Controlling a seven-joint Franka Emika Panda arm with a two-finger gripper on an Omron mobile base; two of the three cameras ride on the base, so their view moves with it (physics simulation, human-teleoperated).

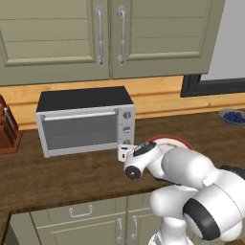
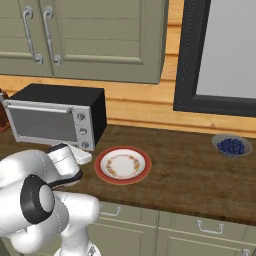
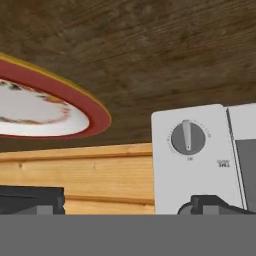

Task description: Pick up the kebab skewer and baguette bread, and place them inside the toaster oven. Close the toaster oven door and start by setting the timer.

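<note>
one toaster oven [image 1: 83, 122] sits shut on the counter, its door [image 1: 79, 129] upright. beside it the plate [image 2: 123, 165] lies bare. smallest, the gripper [image 1: 125, 152] hangs spread by the lowest knob [image 3: 188, 137], likely lining up the timer.

A kitchen: wooden counter [image 1: 57, 172], green cabinets [image 1: 57, 38], toaster oven [image 1: 81, 119].
</note>
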